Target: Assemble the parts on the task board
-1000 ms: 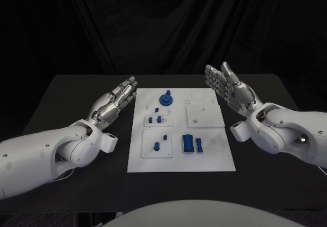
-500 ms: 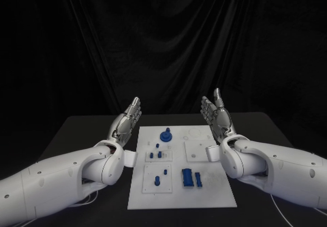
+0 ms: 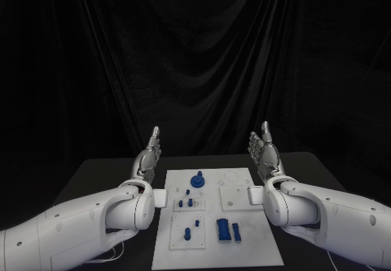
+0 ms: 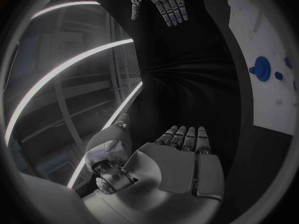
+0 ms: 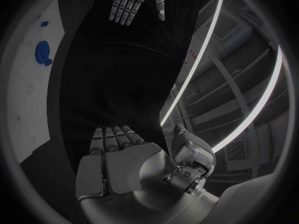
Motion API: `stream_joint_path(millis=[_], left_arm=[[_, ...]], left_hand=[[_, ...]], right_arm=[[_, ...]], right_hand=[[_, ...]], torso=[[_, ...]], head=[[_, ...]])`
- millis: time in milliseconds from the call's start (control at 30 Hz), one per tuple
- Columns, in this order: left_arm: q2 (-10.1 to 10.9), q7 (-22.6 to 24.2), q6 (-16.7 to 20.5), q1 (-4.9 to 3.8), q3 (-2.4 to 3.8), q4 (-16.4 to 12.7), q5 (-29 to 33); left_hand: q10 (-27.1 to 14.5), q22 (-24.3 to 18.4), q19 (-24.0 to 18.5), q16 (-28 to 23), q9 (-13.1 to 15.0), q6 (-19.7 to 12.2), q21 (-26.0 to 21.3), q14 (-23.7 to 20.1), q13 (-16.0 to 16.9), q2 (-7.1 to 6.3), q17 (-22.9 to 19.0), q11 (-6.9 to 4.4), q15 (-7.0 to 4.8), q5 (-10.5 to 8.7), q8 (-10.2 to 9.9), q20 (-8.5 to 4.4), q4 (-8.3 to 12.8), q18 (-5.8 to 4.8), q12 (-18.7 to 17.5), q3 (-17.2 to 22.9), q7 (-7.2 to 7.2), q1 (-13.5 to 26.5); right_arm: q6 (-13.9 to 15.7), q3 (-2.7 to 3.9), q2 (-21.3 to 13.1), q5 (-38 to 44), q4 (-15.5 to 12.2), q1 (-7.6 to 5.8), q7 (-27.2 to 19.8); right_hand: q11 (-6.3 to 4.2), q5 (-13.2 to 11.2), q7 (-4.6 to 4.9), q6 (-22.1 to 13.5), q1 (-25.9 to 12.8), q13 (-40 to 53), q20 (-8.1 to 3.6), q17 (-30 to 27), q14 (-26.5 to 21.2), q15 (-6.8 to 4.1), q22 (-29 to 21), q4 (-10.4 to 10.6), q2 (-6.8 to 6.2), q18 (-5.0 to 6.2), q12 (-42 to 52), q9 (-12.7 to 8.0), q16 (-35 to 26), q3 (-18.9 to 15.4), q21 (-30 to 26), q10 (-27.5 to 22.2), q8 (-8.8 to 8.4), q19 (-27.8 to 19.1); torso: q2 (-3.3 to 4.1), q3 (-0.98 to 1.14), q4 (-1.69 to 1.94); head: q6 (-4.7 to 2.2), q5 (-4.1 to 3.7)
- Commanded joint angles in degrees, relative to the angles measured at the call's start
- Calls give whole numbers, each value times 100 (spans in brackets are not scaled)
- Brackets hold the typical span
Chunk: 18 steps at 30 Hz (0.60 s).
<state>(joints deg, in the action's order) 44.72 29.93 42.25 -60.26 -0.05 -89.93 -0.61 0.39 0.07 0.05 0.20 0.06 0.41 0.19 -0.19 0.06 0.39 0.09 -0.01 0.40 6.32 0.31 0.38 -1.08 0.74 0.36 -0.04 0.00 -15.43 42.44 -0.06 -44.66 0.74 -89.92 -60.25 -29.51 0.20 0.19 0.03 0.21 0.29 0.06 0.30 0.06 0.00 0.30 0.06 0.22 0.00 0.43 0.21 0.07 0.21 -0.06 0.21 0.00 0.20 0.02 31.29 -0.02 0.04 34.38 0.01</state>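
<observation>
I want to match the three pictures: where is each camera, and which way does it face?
Head view: on the head, facing down and forward at the board; both arms, left hand, right hand.
Left wrist view: behind the left hand, facing along its fingers.
Right wrist view: behind the right hand, likewise.
Shared: each wrist view shows the other hand, the board and the round blue part.
</observation>
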Motion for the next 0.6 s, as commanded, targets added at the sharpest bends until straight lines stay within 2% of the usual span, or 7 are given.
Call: stream_joint_path(millis=[33, 100, 133, 467, 533, 567, 600], left_arm=[[-3, -14, 187, 10, 5, -3, 61], [-3, -14, 187, 10, 5, -3, 61], [-3, -14, 187, 10, 5, -3, 61], [-3, -14, 187, 10, 5, -3, 61], [-3, -14, 187, 10, 5, -3, 61], [-3, -14, 187, 10, 5, -3, 61], [-3, -14, 187, 10, 5, -3, 61]], left_hand=[[-39, -7, -5, -20, -6, -41, -19, 19, -6, -39, -9, 1, -40, -196, -31, -38, 108, -74, -36, 4, 0, 475], [-39, -7, -5, -20, -6, -41, -19, 19, -6, -39, -9, 1, -40, -229, -31, -38, 108, -74, -36, 4, 0, 558], [-39, -7, -5, -20, -6, -41, -19, 19, -6, -39, -9, 1, -40, -632, -31, -38, 108, -74, -36, 4, 0, 595], [-39, -7, -5, -20, -6, -41, -19, 19, -6, -39, -9, 1, -40, -632, -31, -38, 108, -74, -36, 4, 0, 931], [-39, -7, -5, -20, -6, -41, -19, 19, -6, -39, -9, 1, -40, -632, -31, -38, 108, -74, -36, 4, 0, 1132], [-39, -7, -5, -20, -6, -41, -19, 19, -6, -39, -9, 1, -40, -632, -31, -38, 108, -74, -36, 4, 0, 1543], [-39, -7, -5, -20, -6, -41, -19, 19, -6, -39, -9, 1, -40, -632, -31, -38, 108, -74, -36, 4, 0, 1543]], right_arm=[[168, 6, -3, -74, -3, 9, -28], [168, 6, -3, -74, -3, 9, -28], [168, 6, -3, -74, -3, 9, -28], [168, 6, -3, -74, -3, 9, -28], [168, 6, -3, -74, -3, 9, -28], [168, 6, -3, -74, -3, 9, -28], [168, 6, -3, -74, -3, 9, -28]], right_hand=[[-20, -19, -3, -21, -29, -6, -30, -6, 0, -30, -6, -22, 0, -43, -21, -7, -21, 6, -21, 0, -20, -2], [-20, -19, -3, -21, -29, -6, -30, -6, 0, -30, -6, -22, 0, -43, -21, -7, -21, 6, -21, 0, -20, -2], [-20, -19, -3, -21, -29, -6, -30, -6, 0, -30, -6, -22, 0, -43, -21, -7, -21, 6, -21, 0, -20, -2], [-20, -19, -3, -21, -29, -6, -30, -6, 0, -30, -6, -22, 0, -43, -21, -7, -21, 6, -21, 0, -20, -2], [-20, -19, -3, -21, -29, -6, -30, -6, 0, -30, -6, -22, 0, -43, -21, -7, -21, 6, -21, 0, -20, -2], [-20, -19, -3, -21, -29, -6, -30, -6, 0, -30, -6, -22, 0, -43, -21, -7, -21, 6, -21, 0, -20, -2], [-20, -19, -3, -21, -29, -6, -30, -6, 0, -30, -6, -22, 0, -43, -21, -7, -21, 6, -21, 0, -20, -2]], torso=[[-11, 2, -4], [-11, 2, -4], [-11, 2, -4], [-11, 2, -4], [-11, 2, -4], [-11, 2, -4], [-11, 2, -4]], head=[[0, -1], [0, -1], [0, -1], [0, -1], [0, -1], [0, -1], [0, -1]])
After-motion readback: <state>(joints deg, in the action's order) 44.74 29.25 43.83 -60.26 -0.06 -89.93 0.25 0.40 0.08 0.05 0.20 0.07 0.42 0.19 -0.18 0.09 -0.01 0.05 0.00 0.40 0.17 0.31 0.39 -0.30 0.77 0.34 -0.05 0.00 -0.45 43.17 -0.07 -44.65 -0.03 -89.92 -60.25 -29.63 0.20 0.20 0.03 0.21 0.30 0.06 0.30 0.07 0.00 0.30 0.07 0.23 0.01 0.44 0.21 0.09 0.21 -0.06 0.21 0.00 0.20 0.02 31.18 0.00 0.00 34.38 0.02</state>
